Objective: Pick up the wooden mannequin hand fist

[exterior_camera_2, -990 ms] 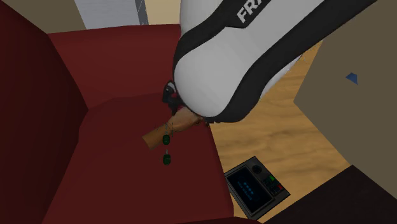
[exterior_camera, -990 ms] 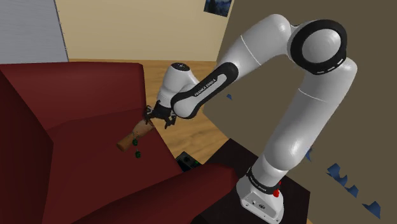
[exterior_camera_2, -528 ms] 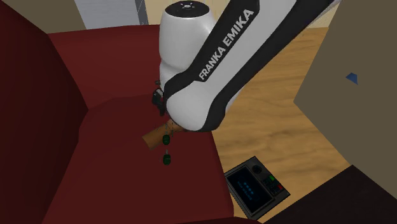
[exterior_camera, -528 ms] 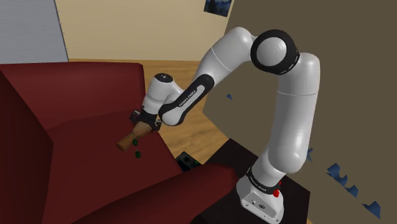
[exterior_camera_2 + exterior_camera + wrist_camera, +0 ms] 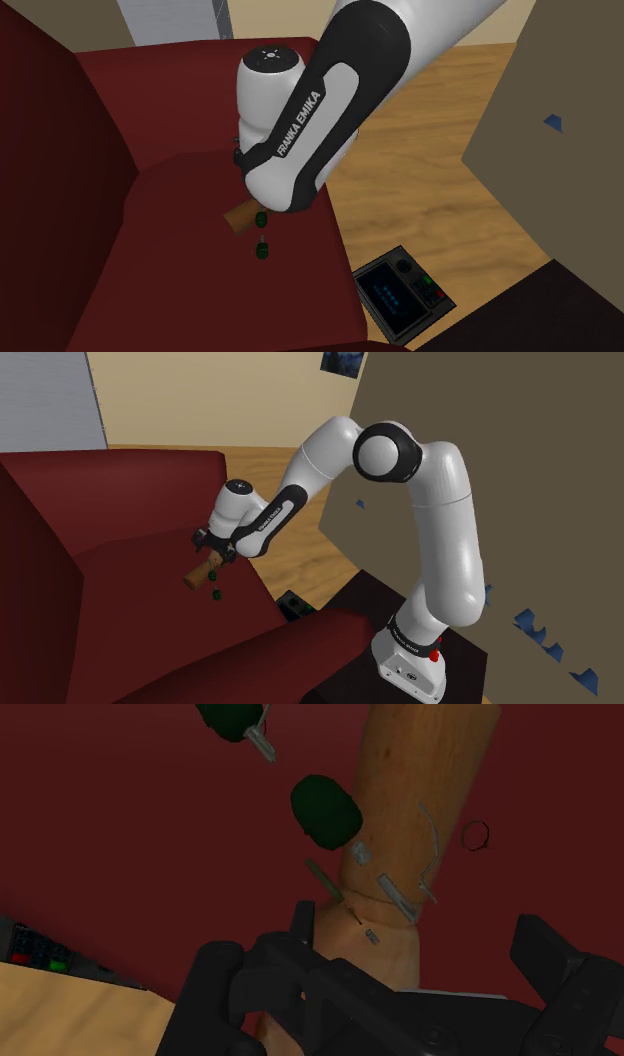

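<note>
Pre-grasp over the tan wooden mannequin hand (image 5: 197, 574), not yet clasped.
Found lying flat on the dark red sofa seat (image 5: 120, 587), close to its edge by the wood floor (image 5: 420, 200), with two small dark green lumps (image 5: 325, 809) just beside it. Pointed its cut forearm end toward the shoulder view's left and near side, with the long axis slanting far and right to the fist end. Straddled there by the all-black two-finger gripper (image 5: 375, 942), splayed wide and clamping nothing. Judged to be the final approach; called next for a slight lowering, a squeeze across the narrow width, then a lift.
</note>
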